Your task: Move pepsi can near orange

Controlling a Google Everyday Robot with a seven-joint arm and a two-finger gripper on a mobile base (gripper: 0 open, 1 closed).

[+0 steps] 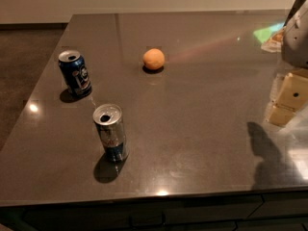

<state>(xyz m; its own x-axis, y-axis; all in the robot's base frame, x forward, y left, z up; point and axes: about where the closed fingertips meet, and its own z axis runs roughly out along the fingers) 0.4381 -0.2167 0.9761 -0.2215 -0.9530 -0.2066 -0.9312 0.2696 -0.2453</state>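
The pepsi can (75, 74), dark blue with a round white-and-red logo and a silver top, stands upright on the dark table (202, 129) at the left. The orange (154, 59) lies further back, towards the middle, well to the right of the can. My gripper (287, 104), grey with cream-coloured parts, hangs over the table's right edge, far from both the can and the orange, and holds nothing that I can see. Part of it is cut off by the frame's right side.
A taller, slimmer silver-and-blue can (111, 133) stands upright in front of the pepsi can, nearer the table's front edge. A snack packet (273, 38) lies at the far right behind the gripper. The floor drops away past the table's left edge.
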